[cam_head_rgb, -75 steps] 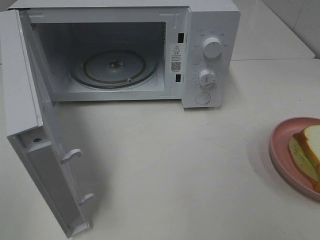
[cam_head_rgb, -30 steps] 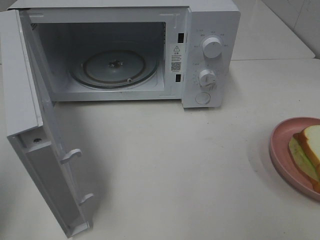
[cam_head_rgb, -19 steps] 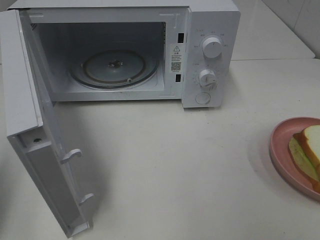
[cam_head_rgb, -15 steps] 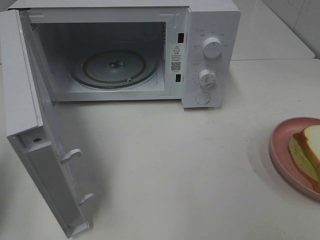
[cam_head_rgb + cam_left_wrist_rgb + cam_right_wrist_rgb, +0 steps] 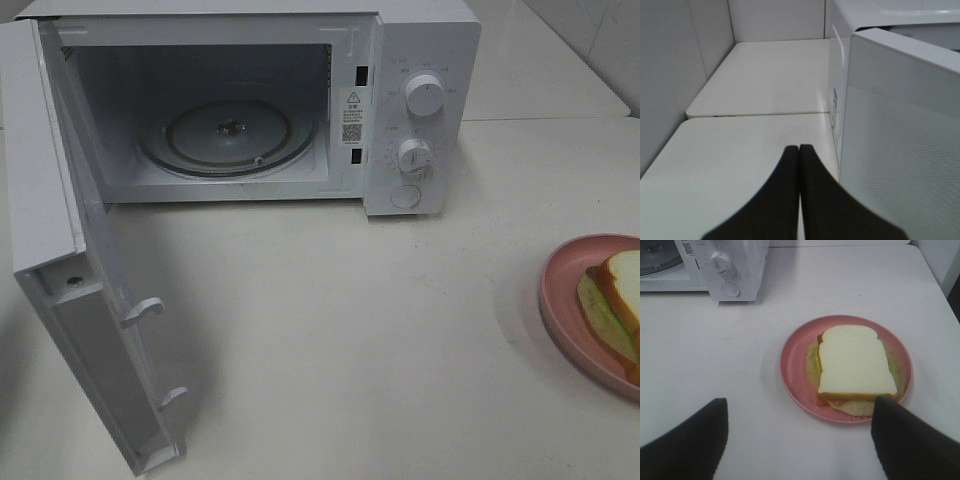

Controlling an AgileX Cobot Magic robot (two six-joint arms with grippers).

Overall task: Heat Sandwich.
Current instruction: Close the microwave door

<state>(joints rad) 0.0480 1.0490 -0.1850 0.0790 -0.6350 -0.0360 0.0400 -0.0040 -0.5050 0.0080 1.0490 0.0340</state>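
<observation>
**Pink plate with sandwich waits at the right, microwave stands open**

Pink is the round plate [image 5: 560,300] that lies at the right edge of the desk [image 5: 350,330], well apart from the microwave [image 5: 420,60]. On this plate rests the sandwich [image 5: 854,365], flat, with white bread on top, an orange-brown crust at its near side and pale yellow-green filling that comes out around the slices. In the high view only a part of the plate and of the sandwich is visible, because the edge of the picture cuts them.

The white microwave stands at the far left of the desk. Its door [image 5: 60,270] is swung wide open toward the near left. Inside, the glass turntable [image 5: 228,135] lies on the floor of the chamber, with nothing on it. Two round knobs [image 5: 424,95] and one round button sit on the panel at the right of the chamber.

The right pincer [image 5: 800,440] hovers above the desk just near the plate; its two dark fingers [image 5: 690,440] are spread wide and hold nothing. The left pincer [image 5: 799,150] is beside the outer face of the open door, over the desk; its fingers are pressed together and nothing is between them.
</observation>
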